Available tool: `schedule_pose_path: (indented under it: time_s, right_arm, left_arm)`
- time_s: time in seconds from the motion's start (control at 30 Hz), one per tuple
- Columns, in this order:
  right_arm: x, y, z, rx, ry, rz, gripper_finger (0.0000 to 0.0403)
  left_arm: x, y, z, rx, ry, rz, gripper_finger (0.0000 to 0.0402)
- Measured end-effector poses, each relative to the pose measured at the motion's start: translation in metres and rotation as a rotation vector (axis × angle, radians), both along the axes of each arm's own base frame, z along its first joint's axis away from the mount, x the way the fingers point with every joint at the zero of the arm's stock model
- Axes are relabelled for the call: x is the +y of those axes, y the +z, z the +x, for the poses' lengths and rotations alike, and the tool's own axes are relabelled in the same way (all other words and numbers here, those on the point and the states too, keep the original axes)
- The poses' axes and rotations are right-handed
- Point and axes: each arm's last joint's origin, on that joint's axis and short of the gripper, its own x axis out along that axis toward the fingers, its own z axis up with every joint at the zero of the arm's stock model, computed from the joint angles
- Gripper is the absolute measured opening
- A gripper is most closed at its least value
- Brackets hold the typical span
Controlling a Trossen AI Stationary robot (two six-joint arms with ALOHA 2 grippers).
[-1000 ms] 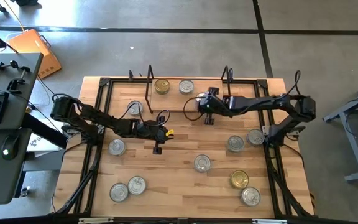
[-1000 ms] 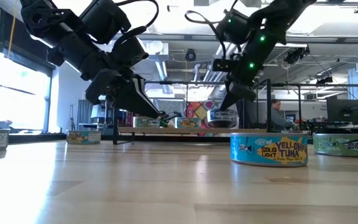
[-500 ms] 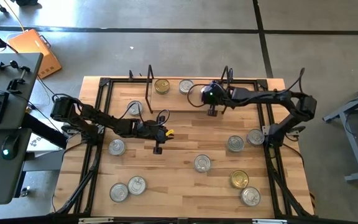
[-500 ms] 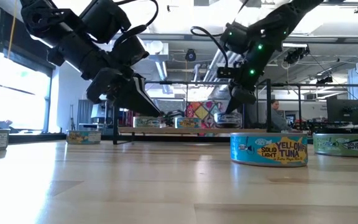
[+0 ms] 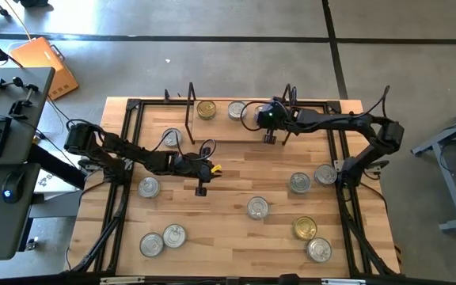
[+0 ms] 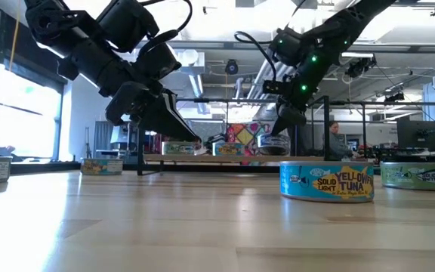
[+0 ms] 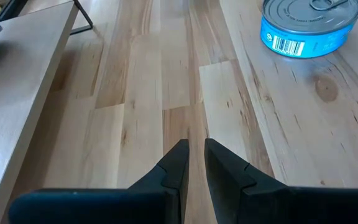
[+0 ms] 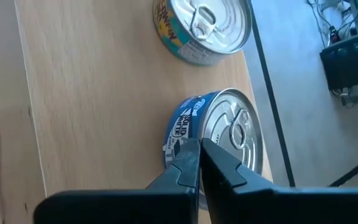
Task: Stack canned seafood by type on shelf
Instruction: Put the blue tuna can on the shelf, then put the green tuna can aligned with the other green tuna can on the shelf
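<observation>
Canned seafood (image 5: 237, 110): three tins on the shelf (image 5: 212, 131), the rest loose on the bench (image 5: 236, 170) | your right hand (image 5: 269, 138), pressed together, empty, is beside the blue tin (image 8: 219, 140), perhaps nudging | left hand (image 7: 191, 163) nearly closed, empty, waits mid-bench.

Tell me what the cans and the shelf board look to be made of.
Cans: apparently metal, shiny silver lids with pull tabs and ridged rings; sides carry printed blue labels, paper or print unclear. Shelf board: light wood or wood-look laminate, matte, with faint grain.
</observation>
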Motion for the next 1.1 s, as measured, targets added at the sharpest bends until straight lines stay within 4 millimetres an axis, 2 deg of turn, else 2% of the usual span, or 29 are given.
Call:
schedule_pose_path:
  time_s: [0.47, 0.87, 1.1]
  right_arm:
    - [0.0, -0.0026, -0.0052, 0.063, -0.075, -0.024, 0.0006]
    - [0.0001, -0.0026, -0.005, 0.032, -0.108, -0.002, 0.0093]
    - [0.0035, -0.0035, -0.0036, 0.027, -0.068, 0.034, 0.0107]
  left_arm:
    - [0.0, -0.0001, -0.0001, 0.001, 0.003, -0.005, 0.0042]
    - [-0.0005, -0.0001, -0.0001, 0.001, 0.002, -0.006, 0.0042]
    - [-0.0039, -0.0001, -0.0002, 0.0, -0.01, -0.006, 0.0042]
